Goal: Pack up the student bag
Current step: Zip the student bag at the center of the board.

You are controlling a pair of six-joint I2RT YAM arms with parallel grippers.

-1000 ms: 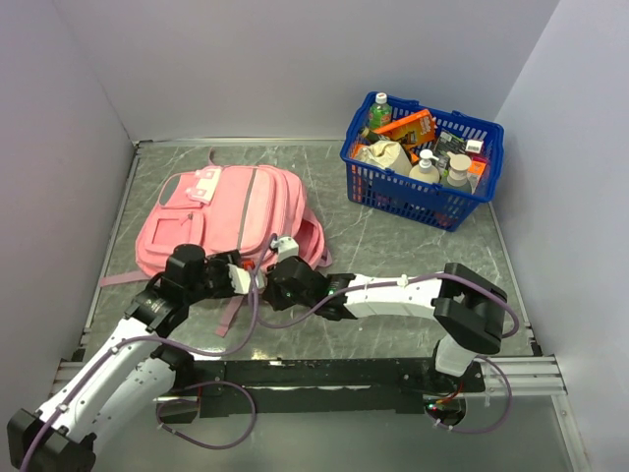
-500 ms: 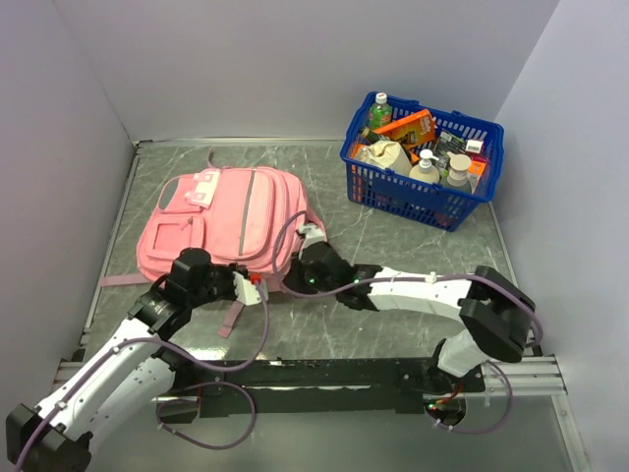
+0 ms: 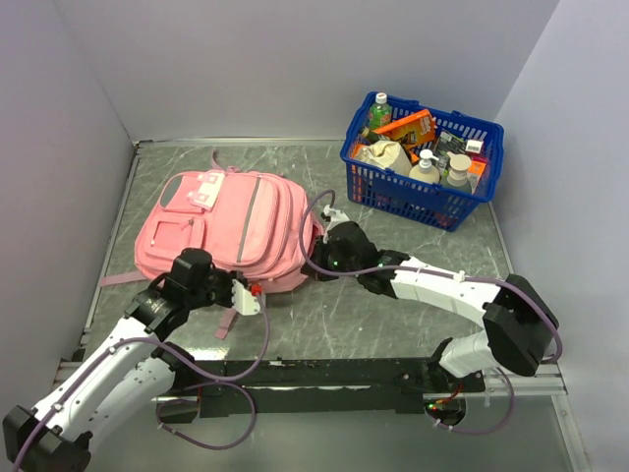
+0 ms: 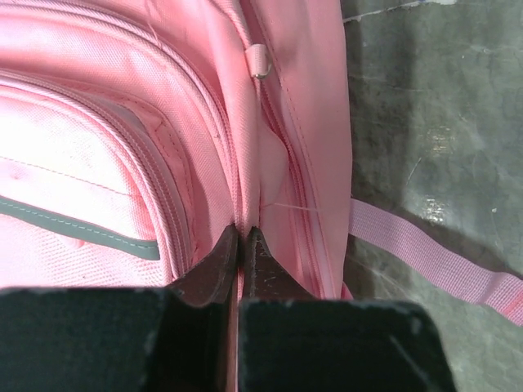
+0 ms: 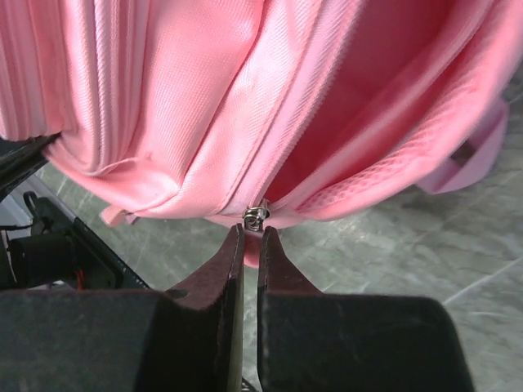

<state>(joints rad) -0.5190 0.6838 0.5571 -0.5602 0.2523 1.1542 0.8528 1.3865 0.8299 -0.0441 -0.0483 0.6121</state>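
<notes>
Nearest me, the left gripper is pinched tight on a fabric fold at the near edge of the student bag. Just beyond, the right gripper nips the zipper pull at the bag's right side. The bag lies flat on the left of the tabletop; a blue basket sits at the far right.

Student bag partly hidden by the left gripper

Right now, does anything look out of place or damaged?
Nothing is spilled or broken. The bag lies flat, with a strap trailing loose beside it. What looks like a thin loose thread crosses its zip seam.
</notes>
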